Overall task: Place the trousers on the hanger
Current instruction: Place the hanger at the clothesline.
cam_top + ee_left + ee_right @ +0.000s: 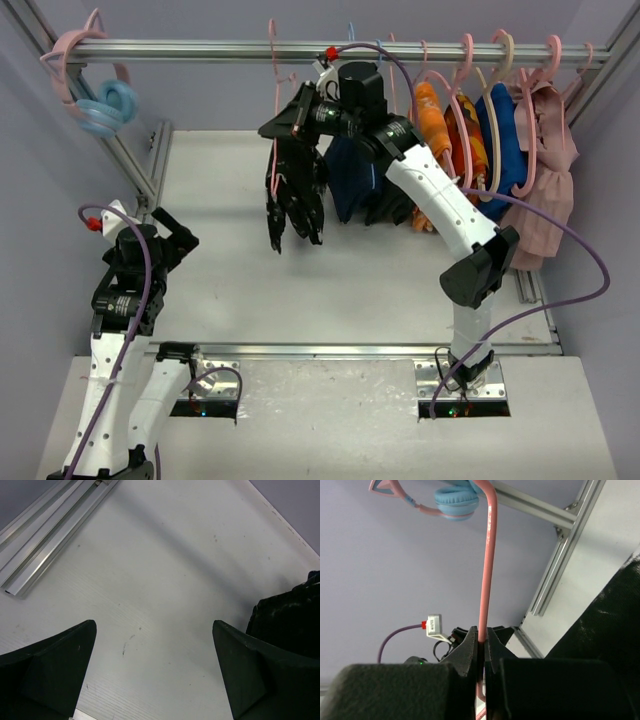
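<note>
Right gripper (296, 118) is pinching the hanger (274, 150), its fingers pressed together on the thin pink wire just below the rail (200, 47). The hanger's hook is reaching up to the rail, though whether it is resting there cannot be told. The trousers (298, 195) are hanging in a dark bunch beneath the gripper, dangling above the table (230, 290) and just beside a navy garment (350, 185). How they are sitting on the hanger is hidden. The left gripper (172, 236) is hovering low over the table's left side, well apart from the trousers, its fingers spread wide around nothing. Headphones (100, 105) are hanging at the rail's left end.
</note>
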Available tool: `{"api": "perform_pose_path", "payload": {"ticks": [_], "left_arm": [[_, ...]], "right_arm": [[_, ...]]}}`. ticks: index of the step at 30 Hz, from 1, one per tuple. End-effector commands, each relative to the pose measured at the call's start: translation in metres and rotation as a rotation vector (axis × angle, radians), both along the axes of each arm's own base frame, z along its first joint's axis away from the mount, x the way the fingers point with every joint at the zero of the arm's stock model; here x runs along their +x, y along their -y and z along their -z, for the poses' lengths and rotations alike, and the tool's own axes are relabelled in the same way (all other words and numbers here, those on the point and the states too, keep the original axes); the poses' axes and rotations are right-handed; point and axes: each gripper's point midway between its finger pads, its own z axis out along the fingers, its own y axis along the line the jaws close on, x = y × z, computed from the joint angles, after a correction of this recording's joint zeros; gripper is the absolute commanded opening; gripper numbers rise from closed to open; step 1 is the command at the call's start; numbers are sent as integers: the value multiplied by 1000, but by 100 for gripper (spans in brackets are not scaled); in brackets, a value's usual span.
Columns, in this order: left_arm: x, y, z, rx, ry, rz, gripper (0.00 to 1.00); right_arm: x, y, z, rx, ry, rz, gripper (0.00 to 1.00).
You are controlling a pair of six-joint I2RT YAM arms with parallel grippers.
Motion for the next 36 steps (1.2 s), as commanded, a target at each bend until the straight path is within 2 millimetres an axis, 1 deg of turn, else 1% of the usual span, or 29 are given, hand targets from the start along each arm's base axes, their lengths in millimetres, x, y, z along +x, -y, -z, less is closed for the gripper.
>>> {"api": "perform_pose_path", "payload": {"ticks": [1,3,5,7,9,11,15,17,21,22,23,24,25,27,30,31,32,34,35,36], "left_arm": [[8,1,-12,5,57,12,100],[8,1,-11,6,54,14,100],[9,1,-12,6,57,15,100],[9,1,-12,4,56,16,100],[9,1,-11,4,53,16,100],[9,1,-10,5,52,18,100],[10,2,-11,5,53,22,100],[9,2,-11,4,52,21,100],[10,2,-11,5,53,21,100],[10,2,-11,5,52,22,100],[10,2,-11,5,52,23,100],[10,2,-10,5,50,23,100],[10,2,-10,5,49,24,100],[10,3,-9,5,47,27,100],[10,3,-10,5,48,26,100],[10,3,-10,5,47,29,100],[10,3,-10,4,47,29,100],[10,3,-9,4,47,28,100],[10,3,-10,4,47,28,100],[10,3,-10,5,49,29,100]], "right_arm": [[18,18,-83,188,223,17,0],[19,18,-78,179,209,10,0],[20,18,-66,160,181,18,0],[17,21,-66,157,177,20,0],[16,22,-55,146,146,26,0],[11,26,-53,147,127,35,0],[7,26,-43,147,71,33,0],[3,26,-44,161,80,22,0],[-3,29,-35,144,80,29,0],[-3,29,-33,141,81,27,2],[-3,29,-32,140,82,24,6],[-4,28,-30,139,80,18,12],[-5,28,-28,136,81,13,20],[-7,29,-26,124,85,12,40],[-16,30,-21,106,99,11,52],[-20,33,-23,105,115,13,55],[-24,35,-26,104,127,16,61],[-33,37,-19,88,128,8,80],[-38,38,-17,81,132,4,87],[-42,40,-20,78,147,7,88]]}}
